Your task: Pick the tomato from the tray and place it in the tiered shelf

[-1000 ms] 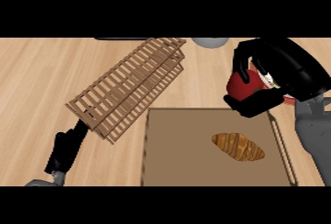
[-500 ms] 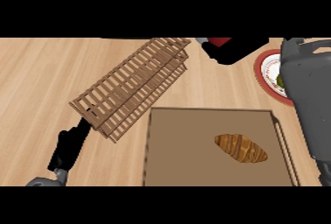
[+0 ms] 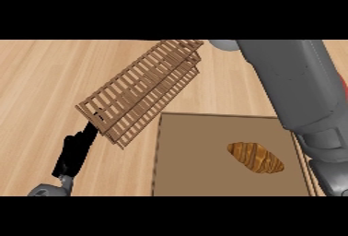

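The tiered shelf [image 3: 142, 90], made of wooden slats, lies slanted across the counter from upper right to lower left. The brown tray [image 3: 197, 138] sits at the lower right and holds a striped bread roll [image 3: 255, 157]. No tomato shows anywhere. My right forearm [image 3: 292, 87] reaches from the lower right to the view's top edge, past the shelf's upper end, and the right hand is cut off there. My left hand [image 3: 75, 152] is at the lower left, its fingers closed on the shelf's lower corner.
A thin red sliver of a plate [image 3: 338, 76] shows at the right edge behind the forearm. Light wooden counter [image 3: 48, 83] spreads left of the shelf.
My right arm has stretched up and to the left along the shelf. The hand and the red tomato it carried have passed out of view at the top. The left hand has not moved.
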`<state>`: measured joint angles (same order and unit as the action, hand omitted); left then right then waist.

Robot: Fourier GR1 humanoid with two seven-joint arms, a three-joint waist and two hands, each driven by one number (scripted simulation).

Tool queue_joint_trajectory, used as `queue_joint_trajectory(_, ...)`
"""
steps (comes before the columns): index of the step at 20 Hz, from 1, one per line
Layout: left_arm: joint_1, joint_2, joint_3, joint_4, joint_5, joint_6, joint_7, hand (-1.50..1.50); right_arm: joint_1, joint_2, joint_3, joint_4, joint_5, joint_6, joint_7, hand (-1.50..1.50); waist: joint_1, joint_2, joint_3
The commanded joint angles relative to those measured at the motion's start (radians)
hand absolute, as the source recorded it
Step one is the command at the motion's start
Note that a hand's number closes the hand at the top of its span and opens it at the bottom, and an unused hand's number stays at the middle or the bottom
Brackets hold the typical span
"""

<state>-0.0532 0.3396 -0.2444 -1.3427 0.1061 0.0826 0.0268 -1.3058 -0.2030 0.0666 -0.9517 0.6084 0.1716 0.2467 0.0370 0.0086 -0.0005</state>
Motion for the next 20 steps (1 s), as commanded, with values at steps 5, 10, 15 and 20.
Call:
queue_joint_trajectory(5, -0.054, -0.013, 0.000, 0.022, -0.010, -0.036, 0.012, 0.00, -0.172, 0.103, 0.019, 0.362, 0.081, -0.093, -0.136, 1.50, 0.013, 0.009, -0.001)
queue_joint_trajectory(10, -0.053, -0.028, 0.017, 0.072, -0.013, -0.045, -0.048, 0.00, -0.227, 0.179, 0.002, 0.510, 0.098, -0.157, -0.159, 1.50, 0.014, 0.012, -0.002)
queue_joint_trajectory(15, -0.080, -0.043, -0.014, 0.014, -0.023, -0.050, 0.027, 0.00, -0.248, 0.201, -0.019, 0.607, 0.019, -0.111, -0.190, 1.50, 0.048, 0.019, -0.002)
queue_joint_trajectory(20, -0.057, -0.041, -0.022, 0.017, -0.030, -0.059, -0.013, 0.00, -0.211, 0.203, -0.266, 0.637, -0.294, -0.009, -0.127, -1.50, 0.081, 0.020, -0.001)
